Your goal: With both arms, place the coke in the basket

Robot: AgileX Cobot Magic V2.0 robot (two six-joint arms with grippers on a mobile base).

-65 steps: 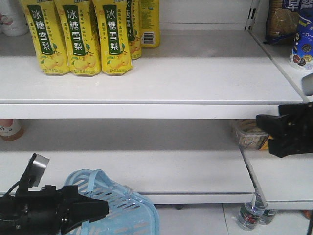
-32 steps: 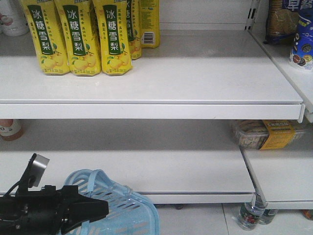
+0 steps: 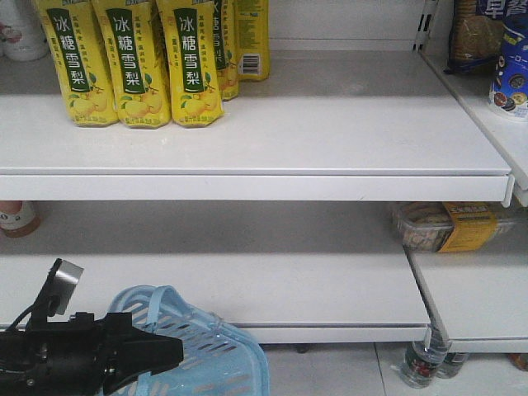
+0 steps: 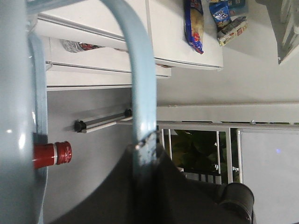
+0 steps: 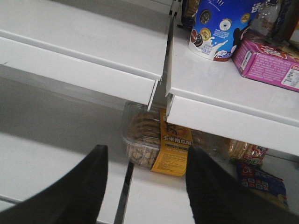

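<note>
Coke (image 4: 52,154) mostly hidden behind basket (image 4: 140,84)

L arm (image 3: 49,359) sits low, just left of the basket (image 3: 223,363), black body lying roughly level, small silver-grey block raised at its rear. L gripper (image 3: 169,355) points right over the basket's near rim; in the wrist view its jaws are clamped on the basket handle. R gripper (image 5: 145,186) shows only in its own wrist view: both black fingers (image 5: 84,186) spread wide, nothing between them.
</note>
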